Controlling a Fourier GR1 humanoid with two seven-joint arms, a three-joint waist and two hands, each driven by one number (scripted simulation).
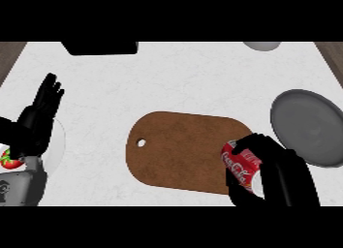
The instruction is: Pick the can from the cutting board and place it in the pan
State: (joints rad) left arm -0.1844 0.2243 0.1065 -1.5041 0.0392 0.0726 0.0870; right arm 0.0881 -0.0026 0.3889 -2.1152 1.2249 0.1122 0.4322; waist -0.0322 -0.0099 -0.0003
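The right hand (274,177) curls round the red can (240,167) at the cutting board's (181,150) right edge; carrying it to the grey pan (312,127) remains.

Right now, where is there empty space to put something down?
The widest bare counter lies above the board, between the left hand and the pan. The board's left part is bare too. It's crowded at the board's right end, where the right hand holds the can.
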